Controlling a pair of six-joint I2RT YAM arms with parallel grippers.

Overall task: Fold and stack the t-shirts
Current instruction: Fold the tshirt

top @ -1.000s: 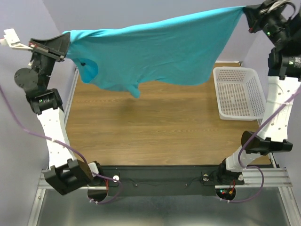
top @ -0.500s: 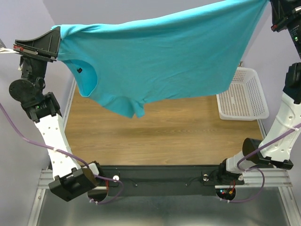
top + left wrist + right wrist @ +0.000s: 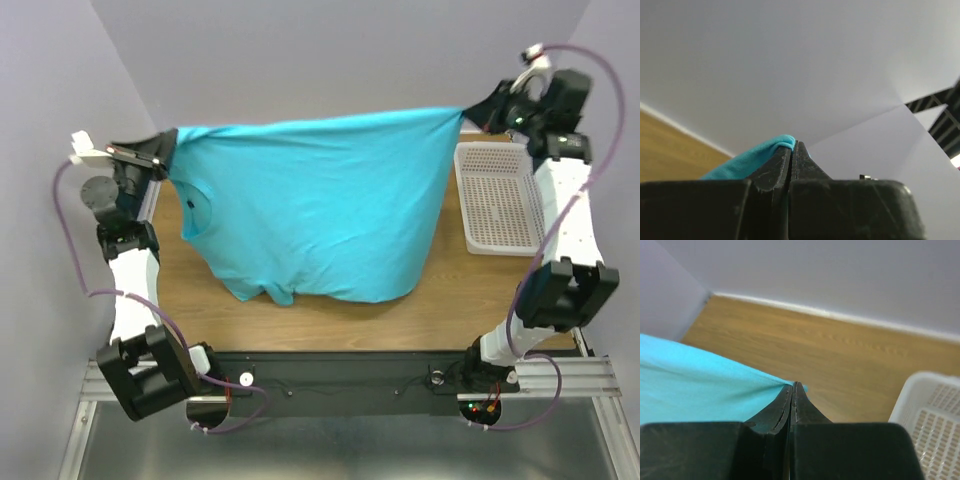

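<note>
The turquoise t-shirt (image 3: 320,210) hangs stretched between both grippers above the wooden table (image 3: 470,290), its lower edge draping down toward the near side. A small dark neck label (image 3: 189,205) shows near the left end. My left gripper (image 3: 168,150) is shut on the shirt's left corner; the cloth (image 3: 760,155) bulges beside its closed jaws (image 3: 793,147). My right gripper (image 3: 468,112) is shut on the shirt's right corner, with cloth (image 3: 700,380) running left from its closed tips (image 3: 793,386).
A white mesh basket (image 3: 505,195) stands at the table's right side, just below the right gripper; it also shows in the right wrist view (image 3: 935,410). Purple walls close in on the left, back and right.
Both arms have come down and moved inward. The shirt, held high and wide before, now hangs lower over the table with more cloth draping toward the near edge.
</note>
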